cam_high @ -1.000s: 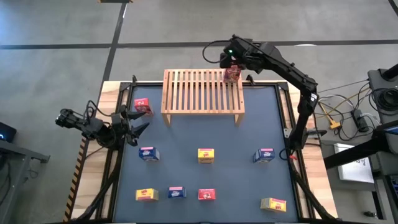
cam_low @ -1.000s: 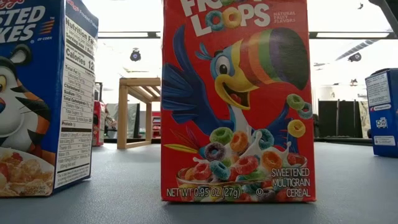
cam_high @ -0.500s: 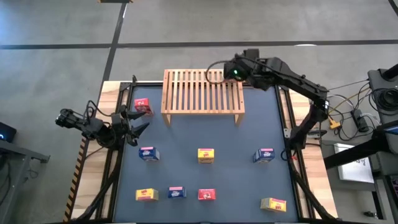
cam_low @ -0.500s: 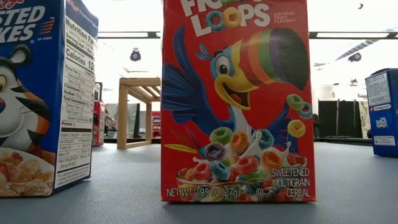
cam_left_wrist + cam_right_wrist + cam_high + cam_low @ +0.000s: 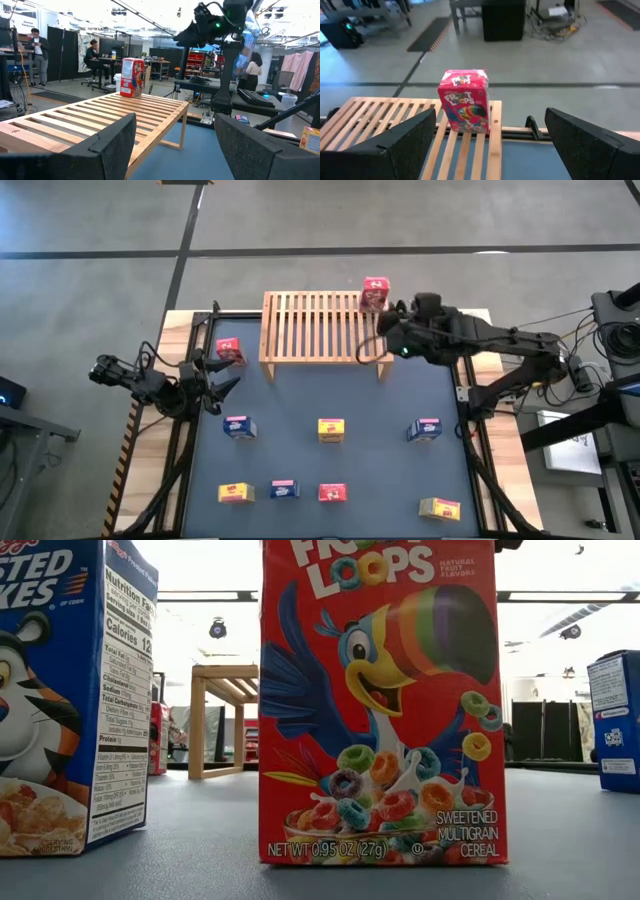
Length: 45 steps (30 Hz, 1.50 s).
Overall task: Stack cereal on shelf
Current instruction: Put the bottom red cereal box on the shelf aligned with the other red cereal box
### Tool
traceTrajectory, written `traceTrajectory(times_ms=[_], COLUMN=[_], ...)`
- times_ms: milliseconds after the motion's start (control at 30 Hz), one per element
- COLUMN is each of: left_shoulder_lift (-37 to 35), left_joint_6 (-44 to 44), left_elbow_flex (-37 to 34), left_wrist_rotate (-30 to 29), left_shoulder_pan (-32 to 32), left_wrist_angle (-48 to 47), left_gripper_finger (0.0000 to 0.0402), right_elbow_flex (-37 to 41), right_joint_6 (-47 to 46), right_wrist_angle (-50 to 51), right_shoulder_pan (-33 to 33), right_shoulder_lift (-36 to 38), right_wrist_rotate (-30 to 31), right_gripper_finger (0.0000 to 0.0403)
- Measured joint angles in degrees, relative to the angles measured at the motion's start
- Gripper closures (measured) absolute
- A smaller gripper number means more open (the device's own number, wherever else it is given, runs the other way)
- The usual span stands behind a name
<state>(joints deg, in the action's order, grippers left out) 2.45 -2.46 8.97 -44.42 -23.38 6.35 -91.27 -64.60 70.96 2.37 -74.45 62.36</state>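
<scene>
The wooden slatted rack (image 5: 325, 328) stands at the table's far middle. One red cereal box (image 5: 375, 293) stands upright on the slats at the rack's far right corner; it also shows in the right wrist view (image 5: 464, 102) and the left wrist view (image 5: 132, 77). My right gripper (image 5: 388, 335) is open and empty, above the rack's right end, just near of that box. My left gripper (image 5: 225, 375) is open and empty at the table's left, beside another red box (image 5: 229, 350) that stands on the table.
Several more boxes stand on the dark mat: blue (image 5: 238, 426), yellow (image 5: 331, 429), blue (image 5: 424, 429), yellow (image 5: 235, 492), blue (image 5: 284, 489), red (image 5: 332, 493), yellow (image 5: 440, 508). The low view is filled by the red box (image 5: 380, 700) and a blue one (image 5: 70, 690).
My right gripper has drawn back from the rack's far right corner toward the table's near and right side. The red box that it was over now stands alone and upright on the slats.
</scene>
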Motion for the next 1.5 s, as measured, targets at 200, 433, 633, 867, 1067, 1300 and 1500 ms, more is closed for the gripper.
traceTrajectory(times_ms=[200, 433, 633, 867, 1067, 1300, 1500], left_shoulder_lift=[0.0, 0.0, 0.0, 0.0, 0.0, 0.0, 0.0], left_joint_6=[0.0, 0.0, 0.0, 0.0, 0.0, 0.0, 0.0], left_elbow_flex=[0.0, 0.0, 0.0, 0.0, 0.0, 0.0, 0.0], left_wrist_rotate=[0.0, 0.0, 0.0, 0.0, 0.0, 0.0, 0.0], left_shoulder_pan=[0.0, 0.0, 0.0, 0.0, 0.0, 0.0, 0.0], left_wrist_angle=[0.0, 0.0, 0.0, 0.0, 0.0, 0.0, 0.0], left_gripper_finger=[0.0148, 0.0148, 0.0148, 0.0148, 0.0148, 0.0148, 0.0148], right_elbow_flex=[9.2, 15.1, 17.5, 18.1, 21.3, 29.4, 38.9], right_joint_6=[0.2, 1.9, 3.8, 7.4, 9.5, -3.9, -17.3], right_wrist_angle=[-3.8, -4.1, -4.0, -3.7, -3.6, -3.7, -4.0], right_shoulder_pan=[-5.8, -13.1, -19.4, -24.9, -25.1, -27.6, -33.9], right_shoulder_lift=[4.9, 7.5, 7.6, 7.9, 9.2, 11.9, 13.3], right_wrist_rotate=[7.2, 14.8, 20.9, 23.3, 22.4, 18.7, 23.0], right_gripper_finger=[0.0039, 0.0039, 0.0039, 0.0039, 0.0039, 0.0039, 0.0039])
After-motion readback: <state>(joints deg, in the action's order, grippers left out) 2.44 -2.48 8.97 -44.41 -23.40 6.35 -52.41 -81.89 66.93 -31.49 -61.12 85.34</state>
